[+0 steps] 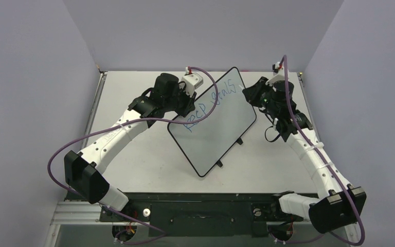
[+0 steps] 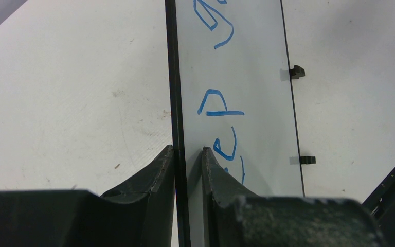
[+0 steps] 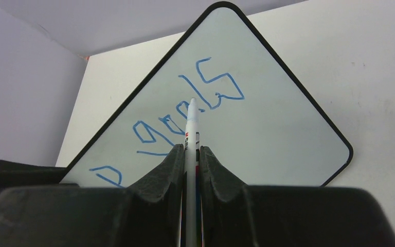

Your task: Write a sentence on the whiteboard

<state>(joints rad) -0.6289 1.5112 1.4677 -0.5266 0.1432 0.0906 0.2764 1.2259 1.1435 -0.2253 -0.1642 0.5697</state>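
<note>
- Surface [image 1: 133, 159]: pale, scuffed, carrying the board.
- Whiteboard [image 1: 221, 136]: set askew mid-surface between both arms, clip feet on its near-right edge.
- Left gripper [image 2: 187, 150]: jaws pinched on the whiteboard's black rim.
- Right gripper [image 3: 190, 149]: jaws narrow, clamped on a marker.
- Sentence [image 1: 222, 96]: blue, reads "keep goals", along the board's far-left edge.
- Marker [image 3: 191, 116]: white, tip pointing at the lettering.

L jaws, R jaws: both tight.
</note>
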